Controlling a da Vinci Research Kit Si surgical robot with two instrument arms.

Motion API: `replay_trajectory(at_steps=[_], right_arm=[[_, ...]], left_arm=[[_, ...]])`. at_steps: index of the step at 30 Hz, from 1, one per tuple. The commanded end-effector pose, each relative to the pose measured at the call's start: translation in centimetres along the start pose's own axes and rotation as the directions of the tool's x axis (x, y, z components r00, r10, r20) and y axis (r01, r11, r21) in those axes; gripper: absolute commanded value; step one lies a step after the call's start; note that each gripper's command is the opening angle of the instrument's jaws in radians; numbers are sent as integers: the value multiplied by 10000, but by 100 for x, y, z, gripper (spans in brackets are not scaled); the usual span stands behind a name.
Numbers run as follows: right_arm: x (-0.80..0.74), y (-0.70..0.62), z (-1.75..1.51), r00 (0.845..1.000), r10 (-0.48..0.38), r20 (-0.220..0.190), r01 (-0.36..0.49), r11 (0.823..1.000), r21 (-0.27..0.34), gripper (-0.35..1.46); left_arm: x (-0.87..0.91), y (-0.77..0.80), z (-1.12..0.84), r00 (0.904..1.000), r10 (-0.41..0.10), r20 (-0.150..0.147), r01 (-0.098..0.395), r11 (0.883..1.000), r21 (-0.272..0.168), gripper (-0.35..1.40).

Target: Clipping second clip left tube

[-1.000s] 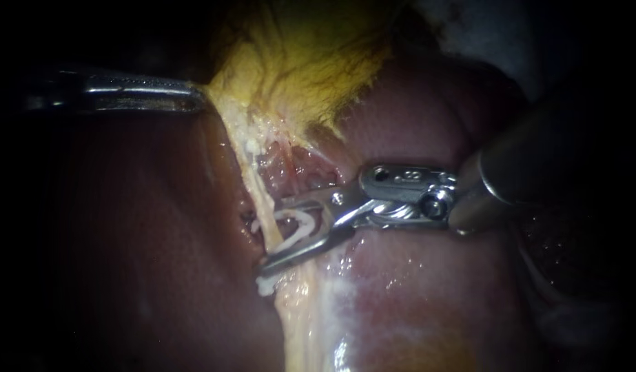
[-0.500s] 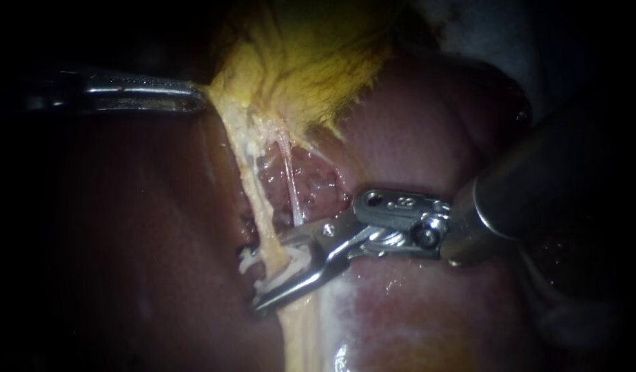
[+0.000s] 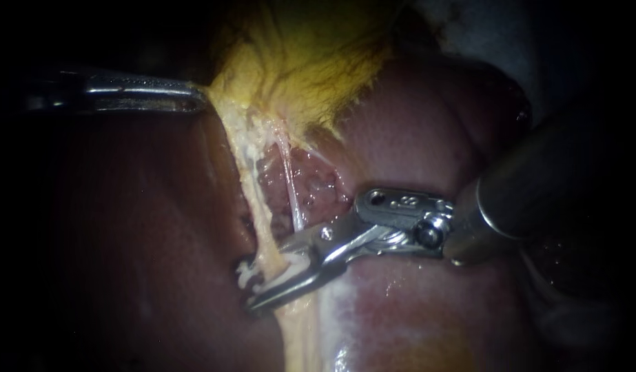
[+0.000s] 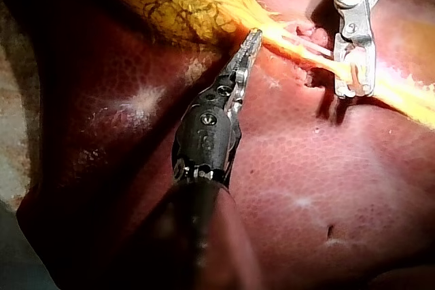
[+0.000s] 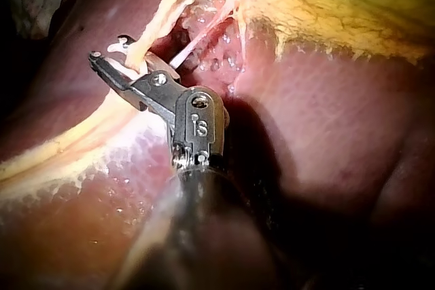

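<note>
Presently, the right instrument (image 3: pixel 257 288) is found with its jaws still open, holding an open white clip (image 3: pixel 244 273), and the left tube (image 3: pixel 262 220) is straddled between them. The tube's long axis crosses the jaws nearly square, running up to the gallbladder (image 3: pixel 311 55). A thinner strand (image 3: pixel 295 200) is noted close by the upper jaw and is judged a snagging hazard. Well apart, the left instrument (image 3: pixel 192 96) is clamped on the gallbladder's edge. Liver (image 3: pixel 414 138) is seen beneath.

Liver (image 3: pixel 428 138) dk red-brown, fine pale speckle. Gallbladder (image 3: pixel 311 55) yellow w/ dark branching lines. Left tube (image 3: pixel 262 220) cream-yellow. Clip (image 3: pixel 245 272) white. Right instrument (image 3: pixel 266 286) silver, shaft dark.
</note>
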Motion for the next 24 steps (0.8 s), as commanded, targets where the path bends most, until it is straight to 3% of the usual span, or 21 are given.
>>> replay_trajectory(at_steps=[1, 6, 9, 13, 24], right_arm=[[-1, 0, -1, 10000, 4, -65, -5, 9999, -116, -1], [-3, -2, -5, 9993, 22, -366, -47, 9977, -683, -33], [-4, -2, -6, 9970, 406, -665, -484, 9915, -1210, -35], [-6, 2, -4, 9978, 621, -218, -632, 9966, -529, -35], [-14, 4, -1, 9984, 555, -122, -560, 9975, -428, -35]], left_arm=[[0, 0, 0, 10000, -3, 0, 3, 10000, -2, -35], [0, 0, 0, 10000, -3, 0, 3, 10000, -2, -35], [0, 0, 0, 10000, -3, 0, 3, 10000, -2, -35], [0, 0, 0, 10000, -3, 0, 3, 10000, -2, -35], [0, 0, 0, 10000, -3, 0, 3, 10000, -2, -35]])
